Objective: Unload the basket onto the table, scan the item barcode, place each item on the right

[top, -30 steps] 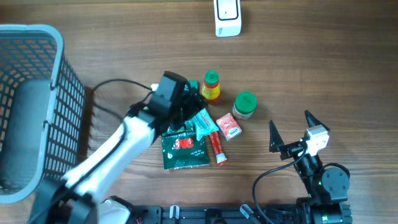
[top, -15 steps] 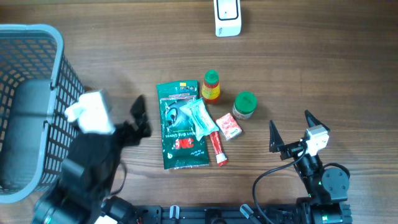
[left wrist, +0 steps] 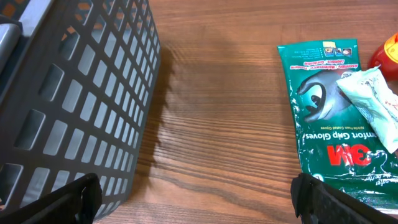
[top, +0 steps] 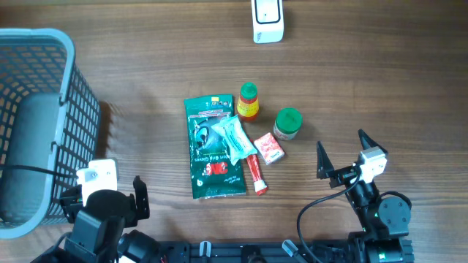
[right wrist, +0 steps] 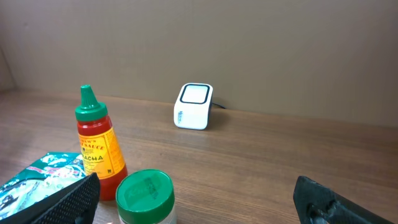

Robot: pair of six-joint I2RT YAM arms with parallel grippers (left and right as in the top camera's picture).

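While it hangs at the near-left edge of the brown wooden worktop (top: 380,73), the left tool (left wrist: 198,198) is spread to its full width with nothing between its black fingers (left wrist: 68,200), and bare wood lies beneath it. The right tool (top: 342,150) is likewise wide open and empty, near the right corner, pointing toward the far side. To the left stands a grey-blue plastic mesh basket (top: 73,95), its wall close beside the left tool. Just past the tools, near the middle, the flat green glove packet (top: 208,157) lies face up, its length running away from the robot, apart from both tools. A pale crinkled plastic pouch (top: 235,140) rests across its right side. A slim red tube (top: 256,174) lies along the packet's right edge, and a small red carton (top: 268,148) sits just beside the tube. Farther on stand a red sauce bottle with a green cap (top: 248,102) and a squat jar with a green lid (top: 287,123), both upright. At the far edge, well apart from the packet, sits the white box-shaped barcode scanner (top: 267,20).
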